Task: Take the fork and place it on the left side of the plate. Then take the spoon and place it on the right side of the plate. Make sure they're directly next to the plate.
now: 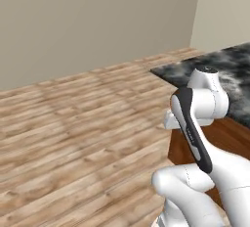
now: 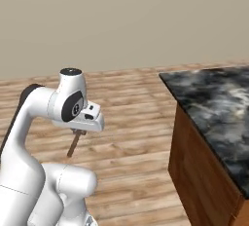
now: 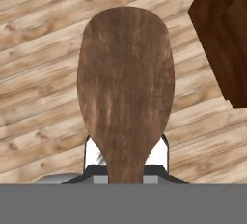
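Both base views look forward and down from behind the arm (image 1: 195, 123), left and right, sharing the wooden floor (image 1: 73, 128) and the dark marble table (image 2: 219, 103) corner, while the hand view stares close along the spoon (image 3: 125, 88) at the floor.

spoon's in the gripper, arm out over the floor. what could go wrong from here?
1. The spoon hangs from the gripper over bare wooden floor, off the counter; a slip likely drops it out of reach.
2. It is pinched near the wide bowl, with the handle far out, so it may pivot during a swing.
3. The counter's edge and wooden side are close; the protruding spoon could clip them on the way back.
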